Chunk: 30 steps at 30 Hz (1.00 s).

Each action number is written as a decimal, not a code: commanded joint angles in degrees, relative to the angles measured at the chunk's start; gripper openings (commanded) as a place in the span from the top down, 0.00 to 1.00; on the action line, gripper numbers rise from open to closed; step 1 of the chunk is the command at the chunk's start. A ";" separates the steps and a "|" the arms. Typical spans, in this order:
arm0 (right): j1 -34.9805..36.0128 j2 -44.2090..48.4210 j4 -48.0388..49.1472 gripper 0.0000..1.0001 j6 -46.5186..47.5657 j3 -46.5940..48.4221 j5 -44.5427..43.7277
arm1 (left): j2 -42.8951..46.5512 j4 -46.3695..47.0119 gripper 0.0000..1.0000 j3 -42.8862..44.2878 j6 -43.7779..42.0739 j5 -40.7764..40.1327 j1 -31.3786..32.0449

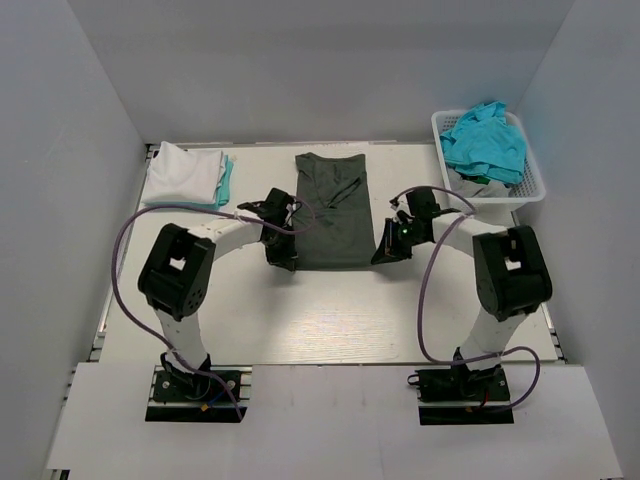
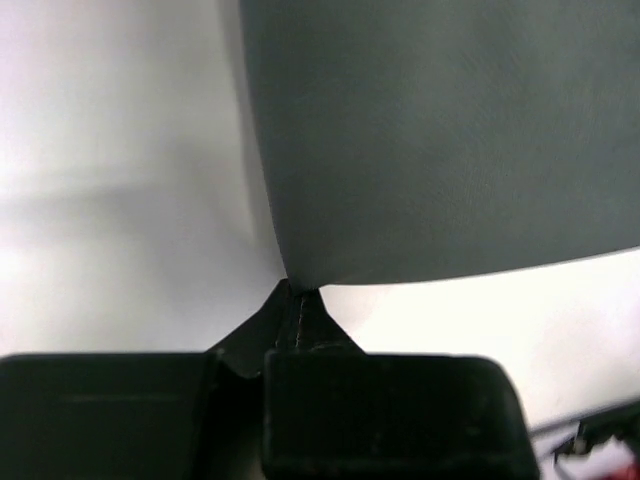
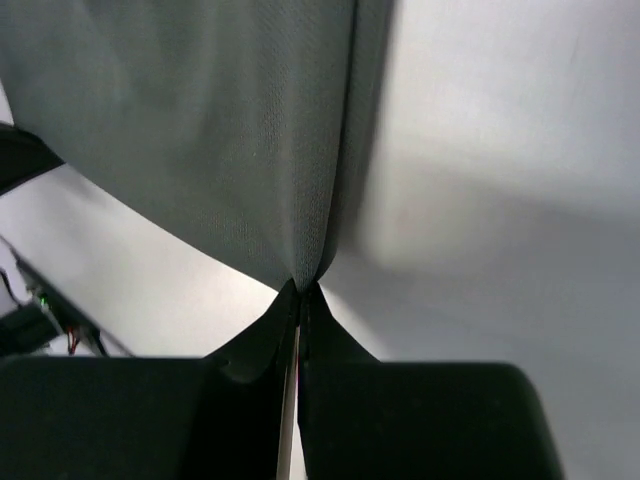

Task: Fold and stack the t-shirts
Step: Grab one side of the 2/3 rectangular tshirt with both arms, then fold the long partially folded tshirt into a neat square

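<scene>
—Lying where on the table (image 1: 330,330) is the dark charcoal t-shirt (image 1: 333,212) seen?
—It is spread as a narrow oblong just toward 12 o'clock of the table's centre, with the collar at the far end and the hem at 6 o'clock

—How are the claws found?
—The left gripper (image 1: 281,262) is clamped on the hem corner at 7 o'clock. In the left wrist view the cloth is drawn to a point and pinched between the closed fingers (image 2: 320,325)

—And the other one?
—The right gripper (image 1: 388,254) is closed on the hem corner at 5 o'clock. The same pinch is shown in the right wrist view, where the fabric is nipped between the fingers (image 3: 322,335)

—What else is shown?
—A folded white t-shirt (image 1: 183,172) is placed at 10 o'clock, on a teal t-shirt (image 1: 229,180) whose edge is shown at its 3 o'clock side. Turquoise t-shirts (image 1: 485,145) are heaped in a white lattice basket (image 1: 535,185) at 2 o'clock, well apart from both grippers
</scene>
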<state>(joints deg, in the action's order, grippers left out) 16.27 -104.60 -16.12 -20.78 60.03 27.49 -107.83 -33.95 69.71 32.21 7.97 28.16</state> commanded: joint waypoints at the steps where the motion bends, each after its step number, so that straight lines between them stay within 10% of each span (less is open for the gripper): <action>1: 0.69 7.99 -9.09 1.00 1.70 -4.30 1.78 | 9.03 -7.86 1.00 -2.82 0.40 0.99 1.28; 14: 3.06 31.64 -39.42 1.00 6.02 -7.30 14.00 | 23.46 -34.24 1.00 8.32 0.40 13.48 5.59; 30: 0.34 31.48 -26.42 1.00 -4.18 2.55 7.14 | 18.64 -20.72 1.00 16.94 -0.92 5.84 4.09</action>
<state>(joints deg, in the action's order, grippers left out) 17.39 -72.03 -46.57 -22.61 59.70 35.75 -88.25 -58.87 84.09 32.18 16.60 32.45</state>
